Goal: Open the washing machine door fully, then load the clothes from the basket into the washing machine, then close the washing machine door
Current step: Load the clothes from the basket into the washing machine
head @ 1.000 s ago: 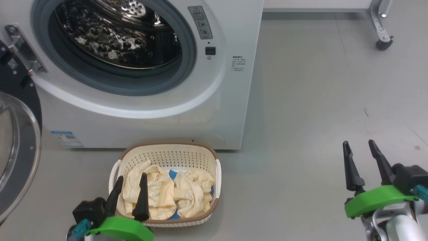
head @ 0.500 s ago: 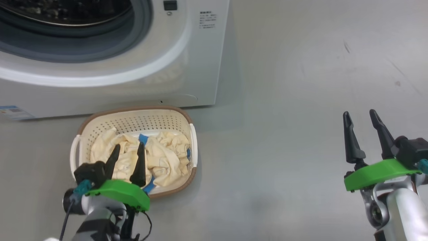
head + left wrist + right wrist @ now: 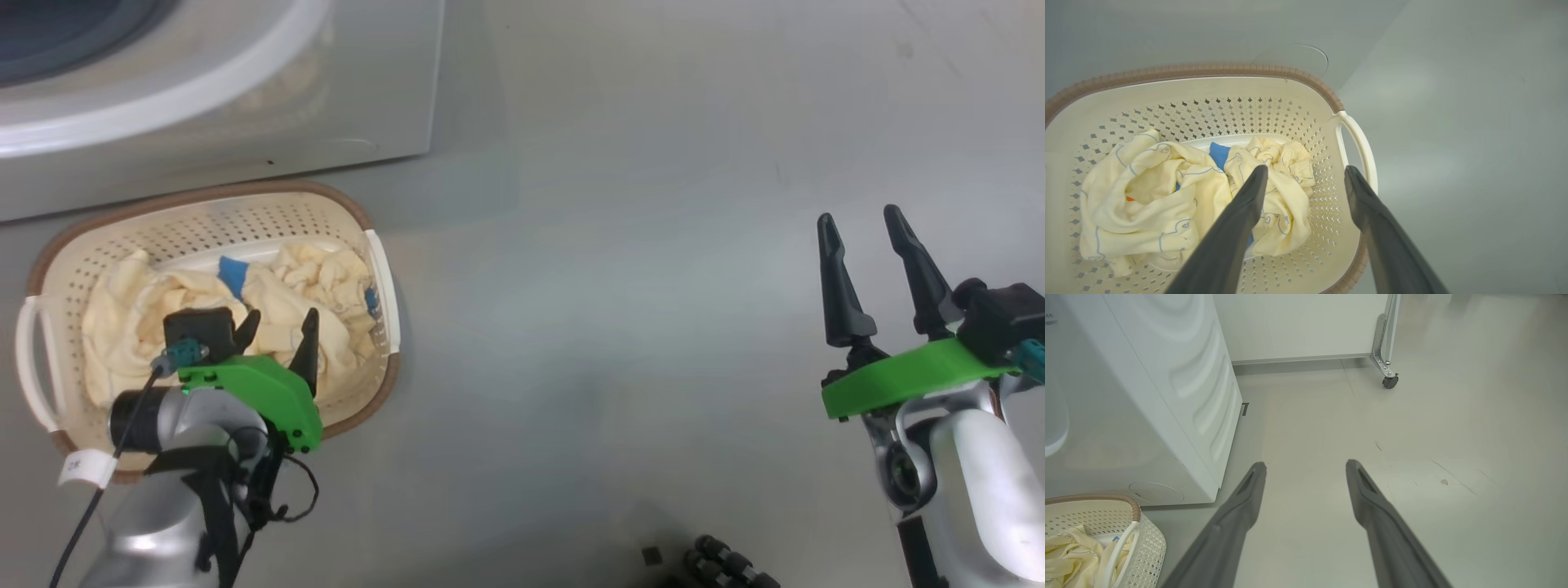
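As the washing machine stands just behind the basket on the floor, loading seems the step in hand; the clothes lie heaped inside; the left gripper hovers above them, jaws apart, empty, so next it should descend and pinch cloth; the right gripper hangs well apart, jaws open, empty

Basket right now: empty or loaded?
Loaded. Crumpled pale yellow clothes lie heaped in the basket, a blue piece tucked among them. The left gripper hangs open over them, gripping nothing.
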Motion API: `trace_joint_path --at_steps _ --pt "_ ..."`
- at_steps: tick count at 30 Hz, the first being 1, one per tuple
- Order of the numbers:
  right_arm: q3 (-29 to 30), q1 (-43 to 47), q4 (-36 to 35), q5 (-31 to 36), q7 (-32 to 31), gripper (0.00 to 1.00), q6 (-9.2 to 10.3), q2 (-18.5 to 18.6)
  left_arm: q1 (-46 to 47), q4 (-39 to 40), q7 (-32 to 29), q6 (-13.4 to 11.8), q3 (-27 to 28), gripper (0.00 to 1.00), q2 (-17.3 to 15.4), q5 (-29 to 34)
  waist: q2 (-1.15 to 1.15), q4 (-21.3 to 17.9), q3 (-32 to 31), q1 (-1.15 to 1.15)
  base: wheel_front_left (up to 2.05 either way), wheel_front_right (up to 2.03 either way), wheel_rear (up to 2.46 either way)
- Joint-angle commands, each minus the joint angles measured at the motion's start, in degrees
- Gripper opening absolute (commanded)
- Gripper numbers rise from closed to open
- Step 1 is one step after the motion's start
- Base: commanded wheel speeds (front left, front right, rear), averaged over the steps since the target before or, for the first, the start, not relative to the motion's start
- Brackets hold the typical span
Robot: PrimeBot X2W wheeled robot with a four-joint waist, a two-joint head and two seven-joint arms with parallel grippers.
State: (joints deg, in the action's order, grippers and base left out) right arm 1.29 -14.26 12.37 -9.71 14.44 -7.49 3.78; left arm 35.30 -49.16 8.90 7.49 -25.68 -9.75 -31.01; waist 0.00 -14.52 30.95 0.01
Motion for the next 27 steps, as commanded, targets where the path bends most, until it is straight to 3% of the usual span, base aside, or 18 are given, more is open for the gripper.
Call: trace_joint_path --at_steps 1,15,27 --pt "-1.30 -0.68 -1.81 -0.63 0.56 1.00 0.00 0.23 1.30 -0.41 -0.49 0.00 0.25 1.00 -2.23 -0.79 0.00 -3.09 3.55 -0.01 0.00 0.00 0.00" --pt "-4.80 -2.46 -2.33 -2.84 0.56 1.00 0.00 -0.83 12.10 -15.98 -7.75 0.00 -3.98 1.00 -6.92 -6.99 0.00 -11.49 12.23 -0.01 0.00 0.00 0.00" --pt "-4.66 -1.24 -4.69 -5.11 0.56 1.00 0.00 -0.90 19.90 -23.50 -13.61 -1.82 -5.62 1.00 -6.12 -7.65 0.00 -11.24 16.98 -0.01 0.00 0.00 0.00"
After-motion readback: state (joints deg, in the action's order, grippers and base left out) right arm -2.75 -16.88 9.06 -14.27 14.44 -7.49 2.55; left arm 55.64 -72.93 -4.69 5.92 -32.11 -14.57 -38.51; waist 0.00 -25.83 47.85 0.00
